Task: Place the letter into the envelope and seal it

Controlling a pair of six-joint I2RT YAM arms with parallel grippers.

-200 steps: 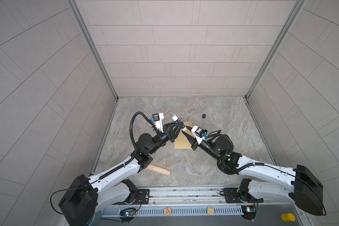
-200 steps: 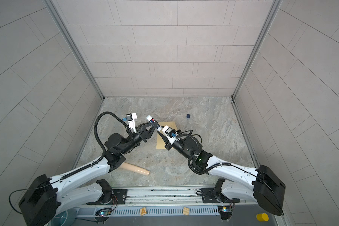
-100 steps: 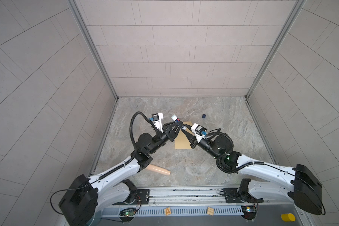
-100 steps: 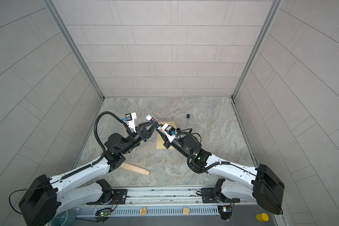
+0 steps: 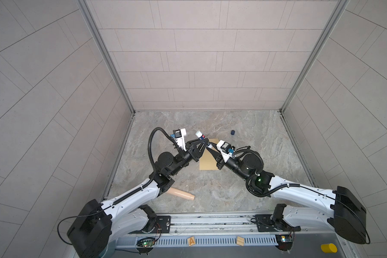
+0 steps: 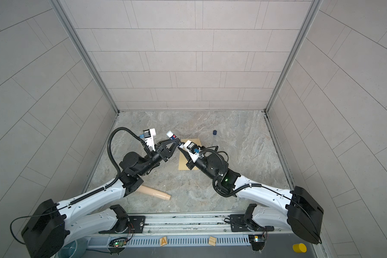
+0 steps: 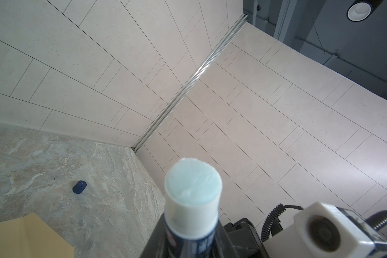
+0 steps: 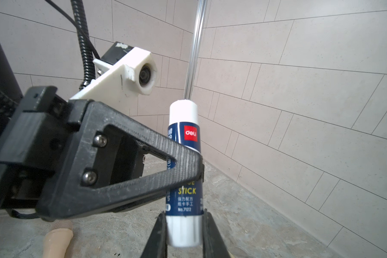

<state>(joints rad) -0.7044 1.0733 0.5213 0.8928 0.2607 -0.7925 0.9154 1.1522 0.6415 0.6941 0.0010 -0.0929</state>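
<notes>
Obs: left gripper [image 5: 204,143] clamps glue stick [image 8: 185,201] mid-body (cap off, glue exposed); right gripper [image 8: 184,236] jaws narrow, pinching its white base. The envelope [image 5: 207,164] lies flat on the table [image 5: 243,134], below both grippers.

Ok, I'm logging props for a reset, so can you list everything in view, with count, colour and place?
glue stick: 1, dark blue label, white ends, uncapped; held above the envelope by both hands
cap: 1, dark blue; on the table, beyond the envelope to its right
envelope: 1, tan; flat on the table under the hands
tube: 1, beige; lying on the table by the left arm
wooden blocks: 2, light wood, one marked A; front rail
cylinder: 1, yellow; front right corner, off the table
table: 1, grey marbled
left hand: 1, black; shut round the stick's middle
right hand: 1, black; shut on the stick's white base
</notes>
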